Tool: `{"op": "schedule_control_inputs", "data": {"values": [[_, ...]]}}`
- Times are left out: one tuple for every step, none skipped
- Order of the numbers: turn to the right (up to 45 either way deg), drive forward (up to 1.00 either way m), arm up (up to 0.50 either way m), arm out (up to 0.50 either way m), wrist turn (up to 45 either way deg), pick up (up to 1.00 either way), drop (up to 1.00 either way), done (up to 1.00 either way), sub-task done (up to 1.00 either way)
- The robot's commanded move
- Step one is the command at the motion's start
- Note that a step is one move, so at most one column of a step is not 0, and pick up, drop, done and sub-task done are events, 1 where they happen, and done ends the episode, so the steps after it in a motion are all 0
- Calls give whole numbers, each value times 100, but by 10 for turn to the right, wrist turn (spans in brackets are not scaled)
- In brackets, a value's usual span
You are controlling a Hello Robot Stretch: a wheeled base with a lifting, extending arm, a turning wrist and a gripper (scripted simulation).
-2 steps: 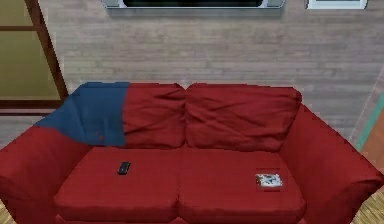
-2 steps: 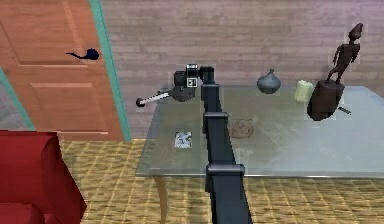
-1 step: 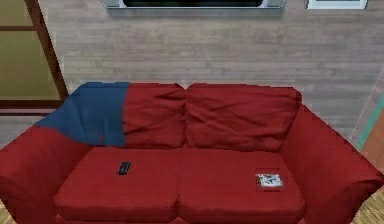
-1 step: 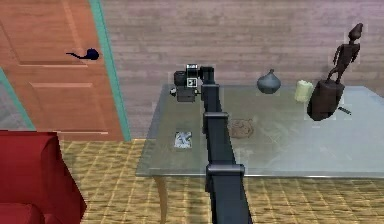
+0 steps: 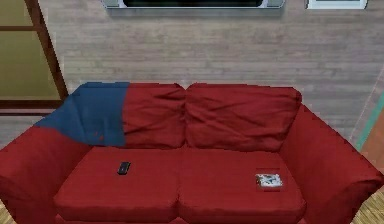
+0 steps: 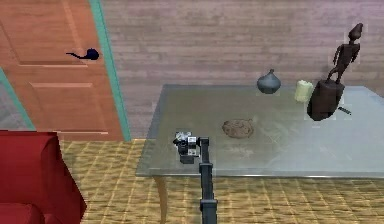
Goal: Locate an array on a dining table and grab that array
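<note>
A pale glass-topped table (image 6: 290, 150) stands in the arm side view's middle and right. On it, near the centre, lies a small round flat brownish thing (image 6: 237, 128). My arm rises from the bottom edge to the table's near left corner. There the gripper (image 6: 181, 146) sits against the tabletop, left of and nearer than the round thing. Its far end is too small to make out, so I cannot tell whether it holds anything.
On the table's far side stand a dark round vase (image 6: 268, 82), a cream cup (image 6: 303, 90) and a dark wooden statue (image 6: 335, 75). An orange door (image 6: 60, 70) is at the left. A red sofa (image 5: 200, 130) carries a blue blanket (image 5: 95, 112) and a remote (image 5: 123, 168).
</note>
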Motion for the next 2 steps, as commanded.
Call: {"op": "schedule_control_inputs", "data": {"values": [[0, 0, 0, 0, 0, 100, 0, 0, 0], [0, 0, 10, 0, 0, 0, 0, 0, 0]]}}
